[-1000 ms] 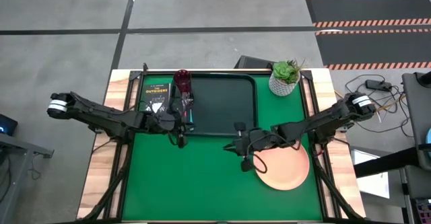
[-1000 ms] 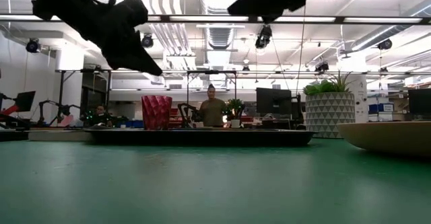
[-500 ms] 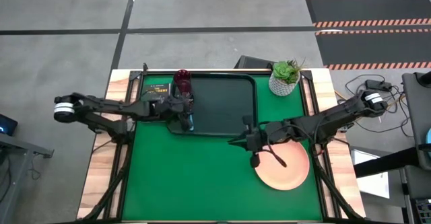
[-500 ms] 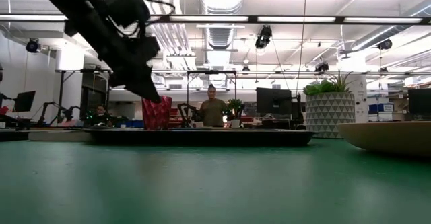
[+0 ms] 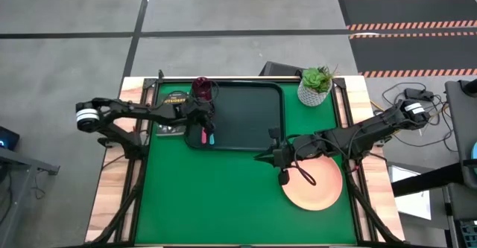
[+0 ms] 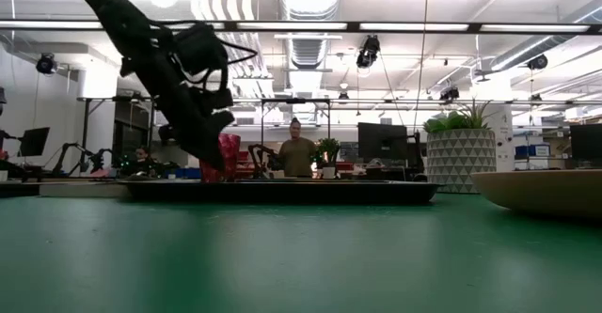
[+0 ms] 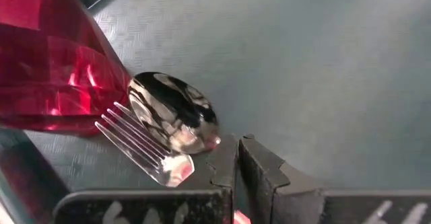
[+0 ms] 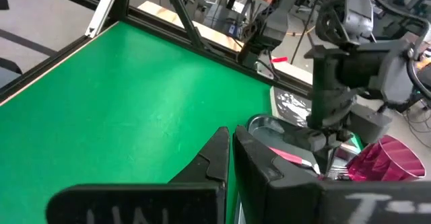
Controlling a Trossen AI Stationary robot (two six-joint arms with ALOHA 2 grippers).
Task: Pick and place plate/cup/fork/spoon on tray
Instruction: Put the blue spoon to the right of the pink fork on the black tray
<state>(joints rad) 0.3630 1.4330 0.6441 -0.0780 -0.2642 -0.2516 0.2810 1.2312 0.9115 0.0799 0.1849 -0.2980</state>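
My left gripper (image 5: 203,124) is over the left part of the dark tray (image 5: 250,118), just near-side of the dark red cup (image 5: 201,90), which stands on the tray. It is shut and empty above the fork (image 7: 135,140) and the spoon (image 7: 172,113), whose metal heads lie side by side close to the cup (image 7: 47,62). The peach-orange plate (image 5: 320,188) lies on the green mat at the right. My right gripper (image 5: 261,157) hangs shut and holding nothing above the mat, beside the plate's far-left rim. The fork and spoon lie on the tray under my left gripper; the pink handle (image 5: 203,136) and blue handle (image 5: 211,138) stick out toward the near edge. The fingers (image 7: 222,163) slant down from the table's left.
A white pot with a green plant (image 5: 315,88) stands at the far right of the mat. A black book (image 5: 173,100) lies left of the tray, partly under my left arm. Open green mat lies in front of the tray.
My left gripper has swung toward the far edge and down, carrying nothing, from the tray's near-left corner to a spot beside the cup. My right gripper has risen, leaving the low view, and shifted slightly toward the right.
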